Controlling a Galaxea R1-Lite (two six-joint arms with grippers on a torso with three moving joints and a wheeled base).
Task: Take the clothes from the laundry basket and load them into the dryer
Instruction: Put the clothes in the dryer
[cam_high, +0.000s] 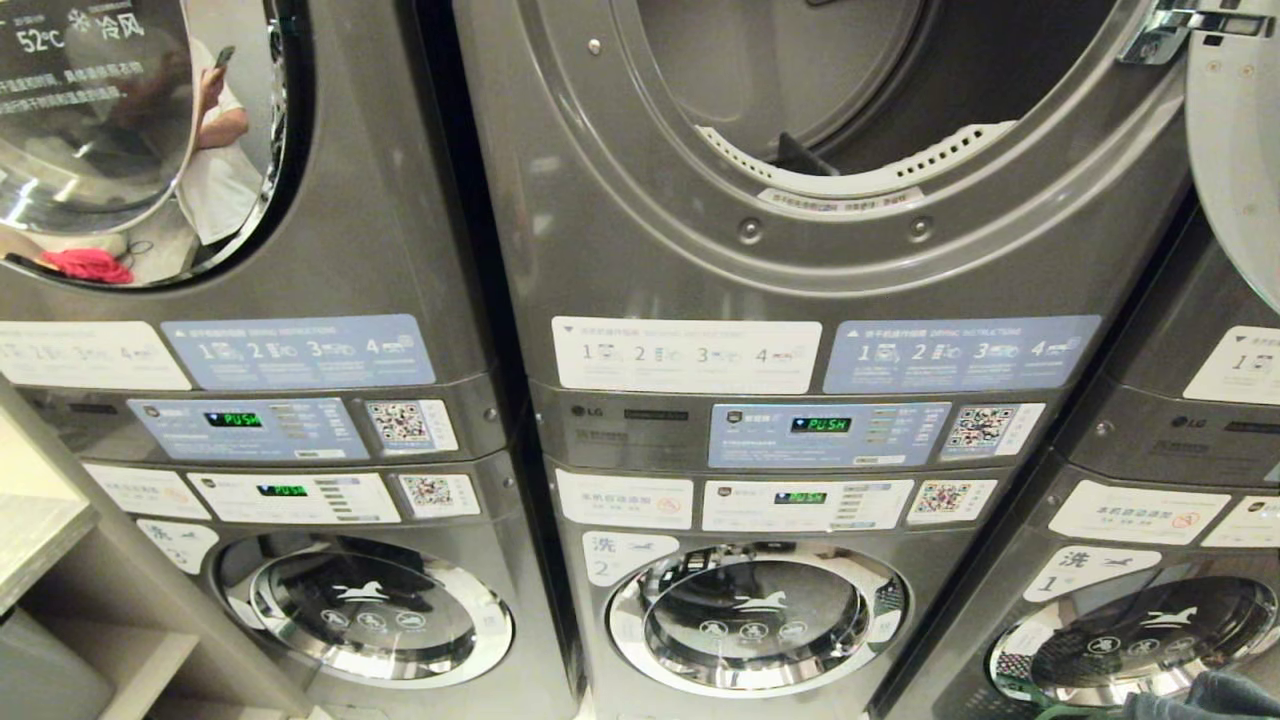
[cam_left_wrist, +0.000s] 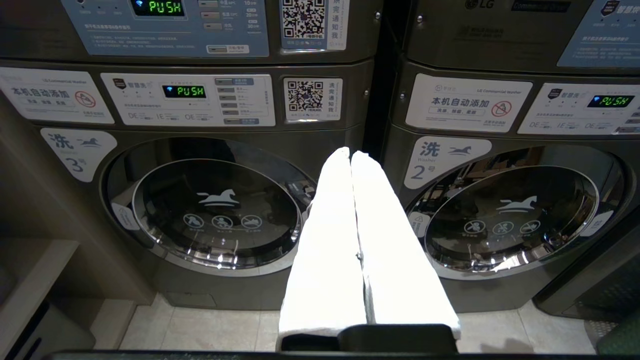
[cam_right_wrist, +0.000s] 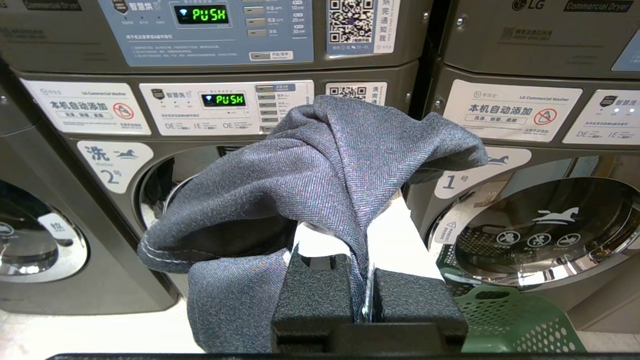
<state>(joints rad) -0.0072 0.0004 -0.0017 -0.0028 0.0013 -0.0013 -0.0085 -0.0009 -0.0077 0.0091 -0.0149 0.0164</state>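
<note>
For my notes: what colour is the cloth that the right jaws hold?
Blue-grey herringbone cloth, best seen in the right wrist view.

Garment (cam_right_wrist: 320, 165): blue-grey herringbone weave. Laundry basket (cam_right_wrist: 505, 320): green, perforated. Dryer (cam_high: 800, 240): dark grey metallic; display (cam_high: 820, 424) green. Left gripper (cam_left_wrist: 356, 160) fingers (cam_left_wrist: 330, 240): white.

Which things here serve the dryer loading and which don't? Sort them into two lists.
Job: grey garment clamped in the right gripper; green laundry basket; open dryer drum, upper middle machine.

Bystanders: closed washer doors; QR stickers; left gripper, shut and empty; wooden shelf.
</note>
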